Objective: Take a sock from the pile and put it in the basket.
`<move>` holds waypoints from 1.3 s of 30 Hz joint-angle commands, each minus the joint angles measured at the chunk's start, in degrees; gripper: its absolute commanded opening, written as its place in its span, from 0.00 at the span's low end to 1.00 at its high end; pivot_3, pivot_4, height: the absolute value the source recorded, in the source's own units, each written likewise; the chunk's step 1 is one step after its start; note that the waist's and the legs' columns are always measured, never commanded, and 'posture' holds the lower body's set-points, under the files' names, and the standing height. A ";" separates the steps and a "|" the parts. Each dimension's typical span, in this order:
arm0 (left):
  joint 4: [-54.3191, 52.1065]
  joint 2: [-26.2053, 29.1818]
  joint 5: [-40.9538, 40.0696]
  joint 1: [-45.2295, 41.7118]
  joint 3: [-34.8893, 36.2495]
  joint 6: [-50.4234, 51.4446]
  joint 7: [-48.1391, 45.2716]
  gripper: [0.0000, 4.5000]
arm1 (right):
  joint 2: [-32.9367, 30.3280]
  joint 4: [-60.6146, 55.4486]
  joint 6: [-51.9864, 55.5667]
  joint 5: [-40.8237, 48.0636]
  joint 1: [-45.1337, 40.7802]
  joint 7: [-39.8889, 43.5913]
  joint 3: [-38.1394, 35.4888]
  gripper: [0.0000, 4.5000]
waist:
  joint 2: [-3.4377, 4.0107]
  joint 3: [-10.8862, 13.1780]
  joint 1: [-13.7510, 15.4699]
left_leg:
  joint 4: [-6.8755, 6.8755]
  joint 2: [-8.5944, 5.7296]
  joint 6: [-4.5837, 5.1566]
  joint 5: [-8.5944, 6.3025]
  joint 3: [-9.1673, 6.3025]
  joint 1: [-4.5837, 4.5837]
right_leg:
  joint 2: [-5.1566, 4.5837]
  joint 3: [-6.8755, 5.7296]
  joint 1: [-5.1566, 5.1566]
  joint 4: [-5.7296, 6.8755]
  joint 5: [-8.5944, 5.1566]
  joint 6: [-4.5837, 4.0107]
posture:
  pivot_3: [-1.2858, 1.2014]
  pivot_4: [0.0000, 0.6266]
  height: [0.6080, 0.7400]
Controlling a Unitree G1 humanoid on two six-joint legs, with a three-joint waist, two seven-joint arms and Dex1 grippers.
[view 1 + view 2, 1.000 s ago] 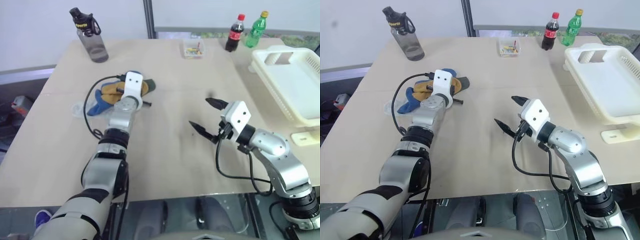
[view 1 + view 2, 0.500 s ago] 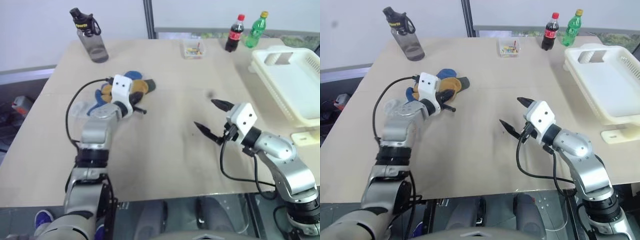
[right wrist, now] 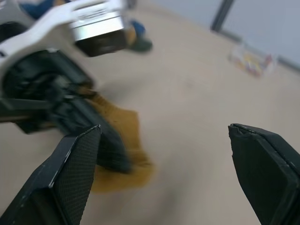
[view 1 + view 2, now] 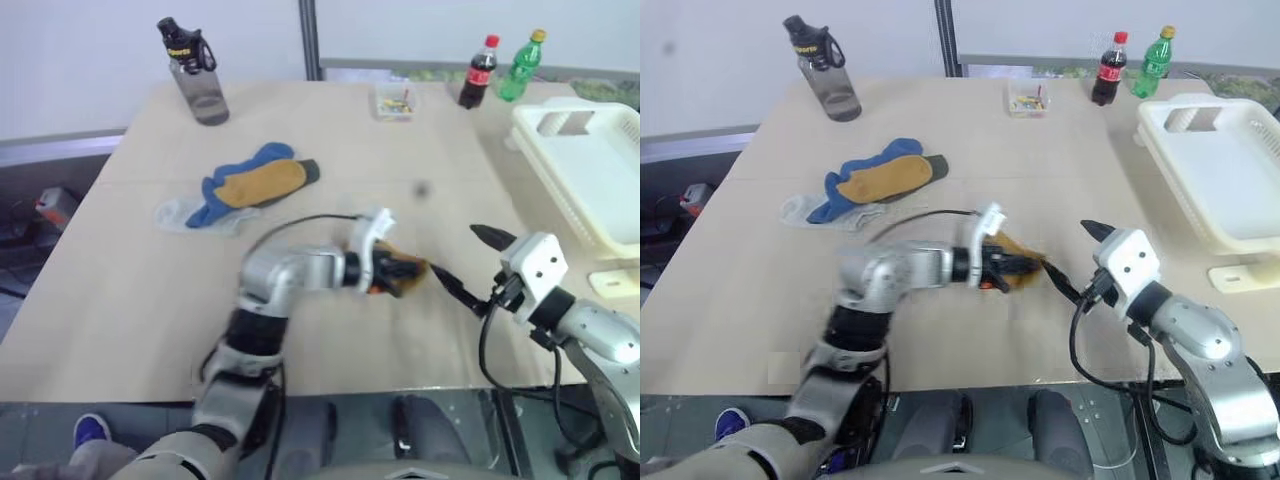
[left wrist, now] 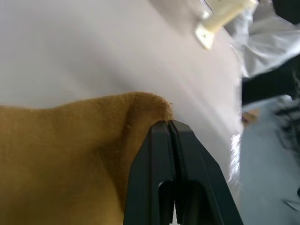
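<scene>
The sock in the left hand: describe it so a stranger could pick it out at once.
On the tan table, look at the near middle, between the two arms. There the left hand is shut on a mustard-yellow sock. Unlike the pile of mixed socks farther back, it is a single sock pinched by black fingers.

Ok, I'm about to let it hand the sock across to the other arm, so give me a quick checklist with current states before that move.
1. Left gripper shut on the mustard sock: ok; the left wrist view shows the black fingers pinched on its edge.
2. Right gripper open to receive: ok, fingers spread wide.
3. Sock lifted off the table: cannot tell.
4. Only one sock taken: ok; the pile lies apart.
5. Basket free to receive: ok, nothing seen inside it.
6. Bottles and small clear box out of the way: ok, at the far edge.
</scene>
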 commanded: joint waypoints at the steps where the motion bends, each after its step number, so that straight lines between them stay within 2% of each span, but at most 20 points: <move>1: 1.08 -0.32 0.41 -1.50 -1.06 -3.49 -2.26 0.22 | -0.24 -5.56 6.38 1.68 1.27 -2.99 -1.16 1.00 | 0.05 -0.02 -0.72 | -0.07 0.02 0.00 0.00 -0.01 0.09 | 0.02 0.07 0.00 0.03 -0.01 -0.01 | 0.52 0.24 1.00; 2: 0.33 0.59 0.22 -1.61 -0.55 -4.18 -2.99 0.28 | -0.12 -6.45 8.85 0.42 1.34 -5.15 -0.33 1.00 | 0.06 -0.03 -0.97 | -0.12 0.03 0.00 0.00 -0.02 0.15 | 0.04 0.14 0.00 0.05 -0.01 -0.02 | 0.52 0.24 1.00; 4: -2.40 4.50 -0.15 -1.26 0.20 -6.27 -6.09 0.52 | 0.60 -7.38 12.98 -0.02 0.78 -7.98 1.01 1.00 | 0.07 -0.03 -1.11 | -0.20 0.07 0.00 0.00 0.08 0.32 | 0.10 0.35 0.01 0.13 -0.02 -0.03 | 0.52 0.24 1.00; 7: -6.21 12.55 -0.05 0.23 1.28 -10.80 -11.90 0.52 | 2.82 -6.09 17.32 1.12 -1.41 -10.24 2.79 1.00 | 0.08 -0.04 -0.99 | -0.20 0.08 0.00 0.00 0.12 0.37 | 0.10 0.38 0.04 0.13 -0.03 -0.02 | 0.52 0.24 1.00; 11: -6.16 19.59 0.70 2.16 3.59 -14.76 -15.20 0.52 | 3.95 -2.59 20.16 0.83 -4.05 -11.49 4.34 1.00 | 0.08 -0.04 -0.74 | -0.18 0.06 0.00 0.00 0.13 0.35 | 0.05 0.38 0.05 0.08 -0.02 -0.01 | 0.52 0.24 1.00; 14: -2.15 21.72 8.12 3.72 -0.77 -22.35 -13.60 0.52 | 3.25 1.35 19.86 -0.16 -4.79 -11.03 5.50 1.00 | 0.07 -0.04 0.15 | -0.18 0.04 0.00 0.00 0.07 0.28 | 0.01 0.30 0.05 -0.03 -0.02 -0.01 | 0.52 0.24 1.00; 17: 1.70 20.68 13.77 5.41 -5.07 -27.58 -12.05 0.52 | 2.46 5.59 20.54 -0.87 -5.61 -10.65 5.63 1.00 | 0.07 -0.04 0.68 | -0.18 0.01 0.01 -0.01 0.12 0.23 | 0.01 0.31 0.06 -0.11 -0.02 0.00 | 0.52 0.24 1.00; 19: 3.58 18.13 14.21 6.35 -5.67 -26.37 -10.40 0.53 | 2.23 8.11 22.10 -0.34 -6.28 -10.32 5.03 0.88 | 0.07 -0.04 0.79 | -0.17 0.01 0.01 -0.01 0.12 0.19 | 0.00 0.31 0.04 -0.13 -0.01 0.00 | 0.52 0.24 1.00; 21: 4.51 16.78 15.87 7.12 -6.99 -26.82 -9.93 0.41 | 0.84 9.67 22.20 -0.77 -6.62 -9.63 5.99 0.74 | 0.06 -0.04 0.93 | -0.14 0.01 0.01 -0.01 0.10 0.15 | -0.01 0.28 0.03 -0.12 -0.01 0.00 | 0.52 0.24 1.00; 23: 4.75 15.76 16.07 7.93 -7.51 -27.16 -10.68 0.28 | 0.03 10.37 21.99 -1.10 -6.71 -9.18 7.11 0.55 | 0.10 -0.08 0.79 | -0.13 0.00 0.01 -0.01 0.10 0.14 | -0.02 0.21 0.04 -0.11 -0.01 0.00 | 0.52 0.24 1.00; 24: 4.84 15.40 16.32 8.17 -7.55 -27.59 -10.78 0.15 | -0.16 10.40 21.76 -1.21 -6.71 -8.95 7.63 0.42 | 0.10 -0.08 0.77 | -0.13 0.02 0.01 -0.01 0.09 0.20 | 0.00 0.20 0.09 -0.10 -0.01 0.00 | 0.52 0.24 1.00; 26: 4.83 14.62 15.57 8.31 -6.84 -27.19 -11.53 0.01 | -0.53 10.32 21.24 -1.36 -6.67 -8.55 8.54 0.25 | 0.10 -0.09 0.76 | -0.14 0.03 0.01 -0.01 0.09 0.27 | 0.00 0.20 0.15 -0.10 -0.02 0.00 | 0.52 0.24 1.00; 27: 4.81 14.27 14.92 8.30 -6.23 -26.56 -11.84 0.00 | -0.78 10.28 20.71 -1.56 -6.61 -8.28 8.98 0.14 | 0.09 -0.09 0.77 | -0.14 0.03 0.02 -0.01 0.07 0.29 | 0.00 0.19 0.18 -0.10 -0.02 0.01 | 0.52 0.24 1.00; 29: 4.21 14.71 13.95 8.37 -5.45 -25.19 -12.99 0.00 | -1.08 10.04 19.43 -1.71 -6.43 -7.54 9.70 0.00 | 0.08 -0.10 0.72 | -0.13 0.03 0.02 -0.01 0.05 0.31 | 0.00 0.20 0.21 -0.10 -0.02 0.01 | 0.52 0.24 1.00; 32: 1.53 16.82 12.04 9.05 -3.57 -21.93 -14.32 0.00 | -2.44 8.73 15.74 -1.87 -5.77 -4.53 11.59 0.00 | 0.08 -0.10 0.55 | -0.14 0.04 0.02 -0.01 0.04 0.32 | 0.01 0.21 0.20 -0.09 -0.02 0.02 | 0.52 0.24 1.00; 35: -5.66 21.43 8.56 11.66 -0.58 -16.23 -15.41 0.00 | -4.80 7.44 12.01 -2.27 -4.99 -0.70 14.16 0.00 | 0.09 -0.09 -0.76 | -0.20 0.11 0.01 -0.01 0.02 0.32 | 0.06 0.21 0.16 -0.09 -0.03 0.01 | 0.52 0.24 1.00; 39: -14.53 26.28 4.69 16.52 4.48 -9.90 -13.81 0.00 | -7.25 10.85 4.99 -6.36 -6.08 1.51 16.93 0.00 | 0.07 -0.07 -1.11 | -0.23 0.15 0.01 -0.01 0.04 0.34 | 0.06 0.25 0.14 -0.08 -0.03 0.02 | 0.52 0.24 1.00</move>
